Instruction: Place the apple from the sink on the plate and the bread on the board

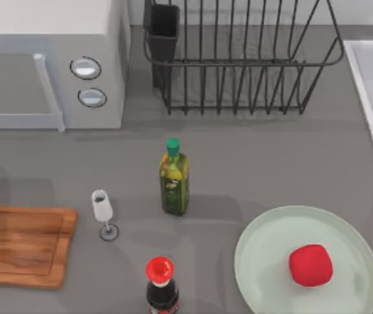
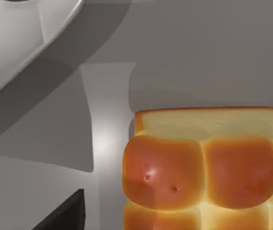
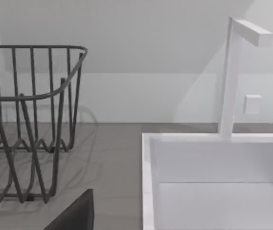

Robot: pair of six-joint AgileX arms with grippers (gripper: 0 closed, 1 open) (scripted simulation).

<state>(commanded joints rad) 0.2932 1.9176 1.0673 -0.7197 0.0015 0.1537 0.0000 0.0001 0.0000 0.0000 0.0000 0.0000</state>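
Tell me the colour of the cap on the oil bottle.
Green, on the oil bottle; clearest in the top view.

One dark, flat-faced, angular finger (image 2: 62, 213) edge in each wrist view

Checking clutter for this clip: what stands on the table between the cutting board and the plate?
In the top view, between the board and the plate: a wine glass, an oil bottle, and a red-capped dark bottle.

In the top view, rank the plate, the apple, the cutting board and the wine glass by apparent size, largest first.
1. Plate, widest.
2. Cutting board, though the frame's left edge cuts it off, so its rank against the plate is unsure.
3. Apple.
4. Wine glass, slimmest.
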